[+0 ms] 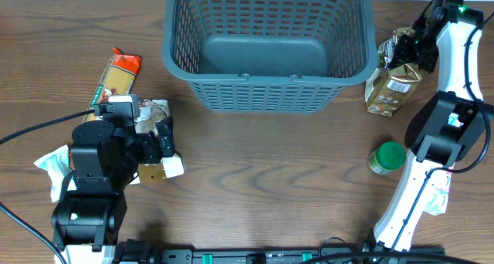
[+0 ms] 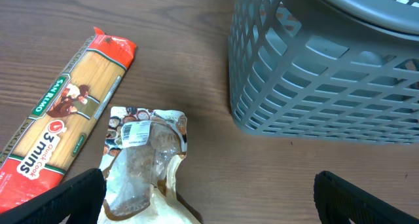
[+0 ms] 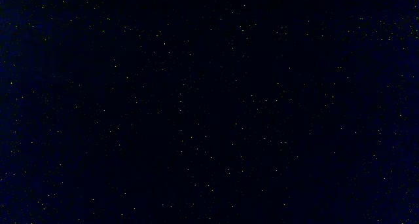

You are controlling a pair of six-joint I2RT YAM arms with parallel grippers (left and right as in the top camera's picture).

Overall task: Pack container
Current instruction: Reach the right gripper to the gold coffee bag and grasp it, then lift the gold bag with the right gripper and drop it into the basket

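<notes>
The brown wooden bench (image 1: pixel 270 179) carries everything. The container (image 1: pixel 266 94), a dark grey lattice basket, stands at the far middle of it, and its near wall hides part of its solid floor.

The left arm (image 1: pixel 93 187) reaches in from the near left. The left jaws stand wide apart, one of the fingers (image 2: pixel 78 198) at each lower corner of the wrist view, over a clear snack pouch (image 2: pixel 141 165). From overhead the arm hides part of that pouch.

The right arm (image 1: pixel 455 86) stretches to the far right. The right jaws sit at the top of a gold bag (image 1: pixel 392 85) just beside the container's right wall. We cannot tell how they stand, since the right wrist view is black.

A San Remo spaghetti packet (image 2: pixel 62 132) lies left of the pouch. A green-lidded jar (image 1: pixel 387 157) stands near the right arm, which covers part of a white packet (image 1: pixel 441 196). Another white packet (image 1: pixel 52 165) lies at the near left.
</notes>
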